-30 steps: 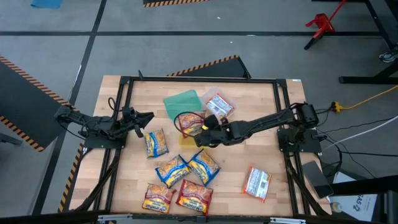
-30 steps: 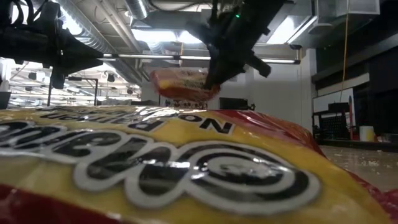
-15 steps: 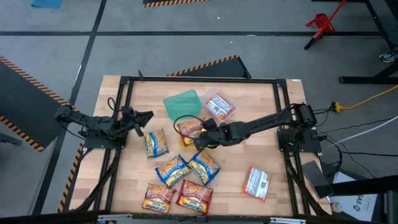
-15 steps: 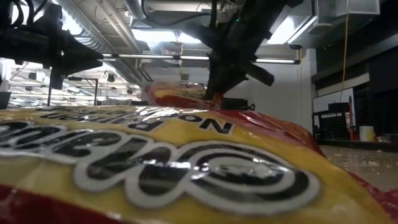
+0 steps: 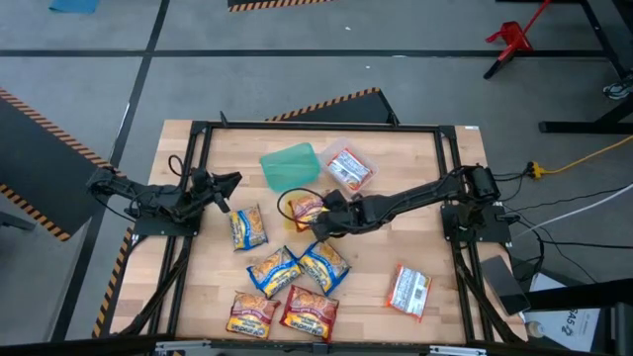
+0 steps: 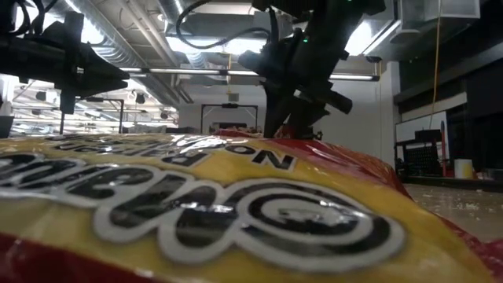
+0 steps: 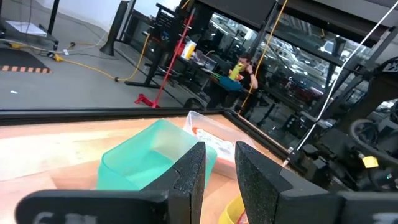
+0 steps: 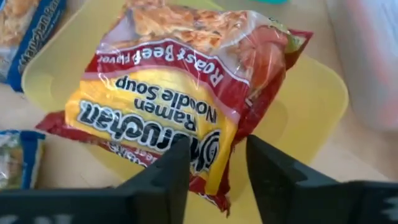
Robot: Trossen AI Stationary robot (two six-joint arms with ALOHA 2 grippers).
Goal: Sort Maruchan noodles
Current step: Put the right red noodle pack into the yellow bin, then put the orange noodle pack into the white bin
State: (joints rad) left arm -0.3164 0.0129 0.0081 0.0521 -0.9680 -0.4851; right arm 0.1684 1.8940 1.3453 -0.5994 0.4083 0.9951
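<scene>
Near the tabletop (image 5: 415, 158) centre, the right tool (image 5: 318, 220) stands with fingers parted just over a red-and-yellow noodle packet (image 8: 180, 93), gripping nothing; the packet lies in the yellow container (image 8: 311, 106). At nine o'clock, the left tool (image 5: 224, 188) waits, fingers slightly apart and empty. Other packets (image 5: 287, 272) lie toward six o'clock.

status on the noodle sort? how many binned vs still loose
Done: one red-and-white packet lies in the clear container. In hand: the right gripper has its fingers apart over a Roast Beef packet lying in the yellow container, apparently just released. Left: the teal container looks empty; five packets cluster near the front, one red-and-white packet lies alone. The left gripper waits at the left side.
</scene>
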